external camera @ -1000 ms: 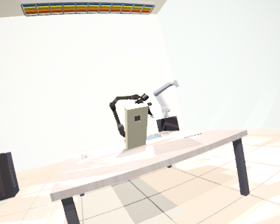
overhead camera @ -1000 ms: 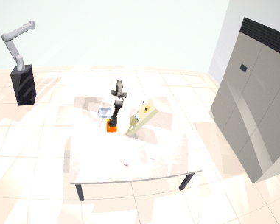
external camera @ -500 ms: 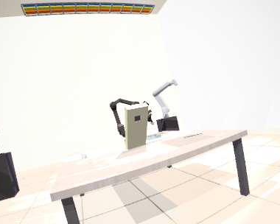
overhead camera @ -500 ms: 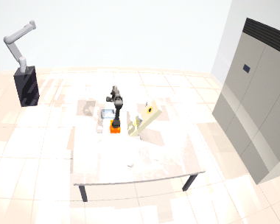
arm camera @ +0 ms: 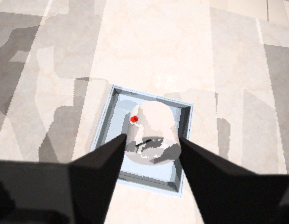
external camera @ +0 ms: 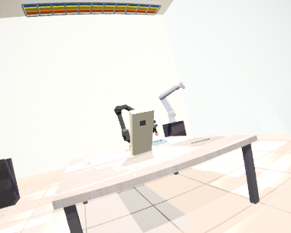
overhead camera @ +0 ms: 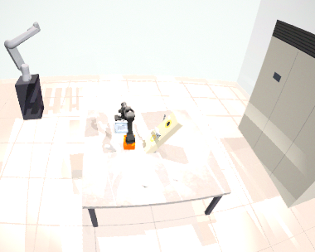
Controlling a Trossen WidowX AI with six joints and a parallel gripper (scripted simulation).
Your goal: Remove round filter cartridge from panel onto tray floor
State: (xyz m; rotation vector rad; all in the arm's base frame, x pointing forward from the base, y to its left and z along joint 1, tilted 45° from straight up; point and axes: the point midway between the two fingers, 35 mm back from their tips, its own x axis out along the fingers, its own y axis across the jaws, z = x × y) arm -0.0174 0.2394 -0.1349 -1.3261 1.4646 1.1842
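Observation:
My gripper [arm camera: 151, 140] is shut on the pale round filter cartridge [arm camera: 154, 117], one finger on each side. The end with the dark slot marks is toward me, and a red dot shows on its side. The cartridge hangs over the light-blue tray [arm camera: 115, 120] [overhead camera: 121, 129] [external camera: 159, 142], in front of its middle in the wrist view; the exterior view shows the gripper somewhat above the tray. The beige service panel [overhead camera: 168, 133] [external camera: 142, 142] stands to the right in the top view, with a dark round opening ringed in yellow. The cartridge's underside is hidden.
The arm's orange base [overhead camera: 129, 144] stands on the table [overhead camera: 156, 178] [external camera: 106, 180], between the tray and the front edge. The panel rises close beside the arm. A thin dark bar [external camera: 201, 141] lies on the table beyond the tray.

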